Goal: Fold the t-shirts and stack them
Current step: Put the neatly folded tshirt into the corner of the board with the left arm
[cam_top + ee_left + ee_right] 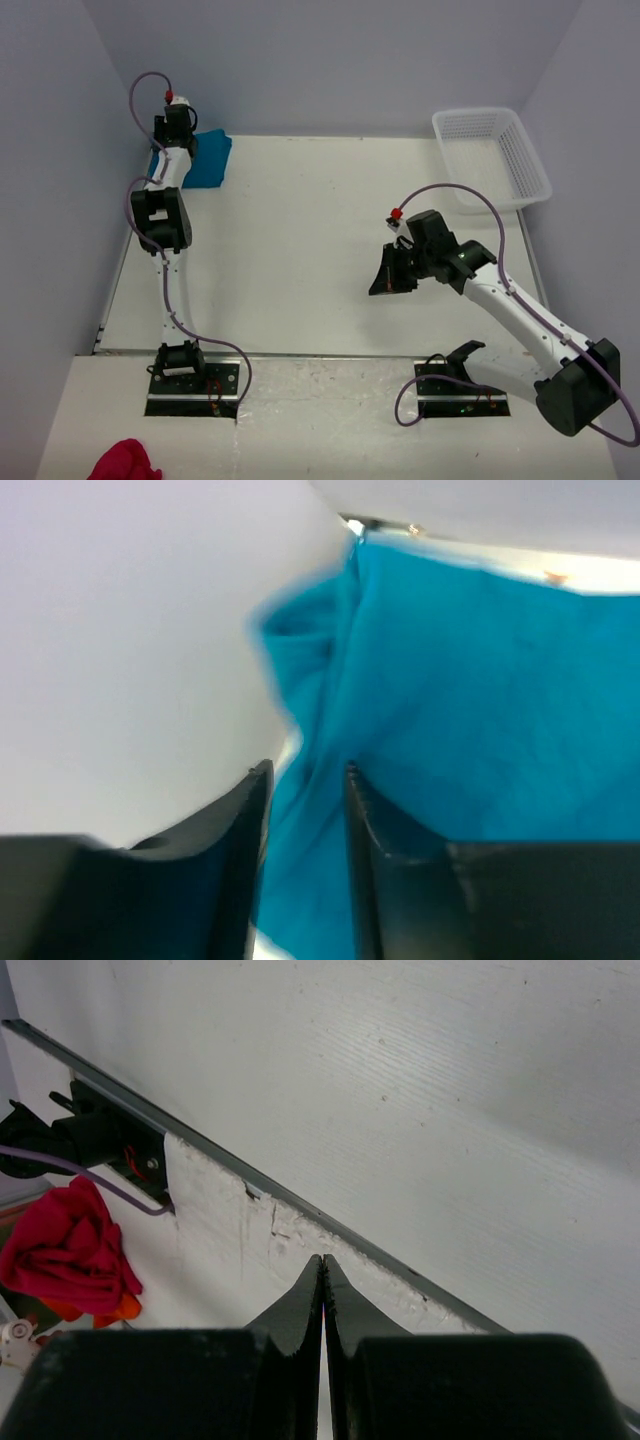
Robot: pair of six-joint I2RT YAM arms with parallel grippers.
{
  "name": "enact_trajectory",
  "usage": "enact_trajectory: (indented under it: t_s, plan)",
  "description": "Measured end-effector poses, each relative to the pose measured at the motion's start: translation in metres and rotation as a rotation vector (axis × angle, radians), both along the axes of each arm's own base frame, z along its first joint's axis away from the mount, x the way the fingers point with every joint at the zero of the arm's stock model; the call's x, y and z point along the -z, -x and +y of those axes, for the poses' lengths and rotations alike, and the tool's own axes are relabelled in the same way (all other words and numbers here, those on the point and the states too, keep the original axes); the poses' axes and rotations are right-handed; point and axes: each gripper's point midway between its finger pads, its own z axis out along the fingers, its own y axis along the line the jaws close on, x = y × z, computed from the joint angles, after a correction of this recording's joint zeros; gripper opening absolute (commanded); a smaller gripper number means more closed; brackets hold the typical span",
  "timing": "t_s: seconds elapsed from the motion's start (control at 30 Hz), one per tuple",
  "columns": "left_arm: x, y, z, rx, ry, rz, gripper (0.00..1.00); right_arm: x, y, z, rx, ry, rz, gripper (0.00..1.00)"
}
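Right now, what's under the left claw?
The blue t-shirt, at the table's far left corner. The left claw hangs over it, slightly parted. The arm hides the shirt's left part, and anything beneath the cloth.

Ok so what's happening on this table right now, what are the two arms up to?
The left arm reaches to the far left corner of the table, where a folded teal-blue t-shirt lies. The left gripper is right over it, jaws a little apart with cloth showing in the gap. The right gripper hangs shut, holding nothing, above the table's right half. A white mesh basket sits at the far right corner, and a red cloth lies off the table near the left arm's base.
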Motion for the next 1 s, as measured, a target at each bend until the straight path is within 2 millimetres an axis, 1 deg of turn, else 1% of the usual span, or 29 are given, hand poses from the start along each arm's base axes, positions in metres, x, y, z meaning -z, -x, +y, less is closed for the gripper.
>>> enact_trajectory:
  t_s: [0.07,0.1,0.13,0.2,0.3,0.37,0.43,0.5,0.57,0.67,0.73,0.8,0.87,0.9,0.93,1.0]
  plan:
    - [-0.003,-0.001,0.004,-0.024,-0.016,-0.028,0.68,0.005,0.001,0.0,-0.001,0.005,0.013,0.0]
    - [-0.003,0.0,0.006,-0.037,-0.023,-0.042,0.82,0.007,0.001,0.0,-0.002,0.008,0.019,0.0]
    - [-0.002,0.003,0.008,-0.052,-0.028,-0.044,0.87,0.009,0.002,0.0,-0.003,0.009,0.024,0.0]
    - [0.003,0.007,0.01,-0.076,-0.034,-0.05,0.94,0.011,0.003,0.0,-0.006,0.01,0.033,0.0]
    - [0.006,0.013,0.01,-0.104,-0.043,-0.062,0.94,0.011,0.003,0.002,-0.011,0.0,0.033,0.0]
    - [0.0,0.019,0.008,-0.12,-0.054,-0.072,0.94,0.011,0.003,0.003,-0.014,-0.005,0.031,0.0]
    - [-0.012,0.022,0.003,-0.131,-0.064,-0.092,0.94,0.012,0.003,0.003,-0.015,-0.006,0.032,0.0]
    - [-0.035,0.023,-0.01,-0.129,-0.068,-0.132,0.95,0.012,0.004,0.003,-0.016,-0.008,0.027,0.0]
    - [-0.063,0.021,-0.028,-0.115,-0.056,-0.189,0.95,0.011,0.004,0.003,-0.019,-0.014,0.016,0.0]
    - [-0.111,0.02,-0.065,-0.077,-0.019,-0.287,0.95,0.008,0.005,0.002,-0.02,-0.024,-0.004,0.0]
    - [-0.141,0.026,-0.094,-0.042,0.019,-0.342,0.95,0.004,0.006,0.002,-0.021,-0.034,-0.028,0.0]
    - [-0.165,0.034,-0.124,-0.002,0.076,-0.389,0.94,0.0,0.006,0.0,-0.022,-0.041,-0.053,0.01]
    - [-0.18,0.047,-0.155,0.051,0.146,-0.416,0.94,-0.002,0.005,-0.002,-0.016,-0.037,-0.078,0.07]
    - [-0.184,0.056,-0.167,0.073,0.177,-0.421,0.94,-0.003,0.004,-0.002,-0.016,-0.036,-0.088,0.15]
    - [-0.188,0.065,-0.182,0.1,0.214,-0.426,0.94,-0.004,0.004,-0.003,-0.013,-0.033,-0.1,0.2]
    - [-0.186,0.087,-0.209,0.162,0.286,-0.415,0.95,-0.005,0.002,-0.005,-0.008,-0.029,-0.123,0.27]
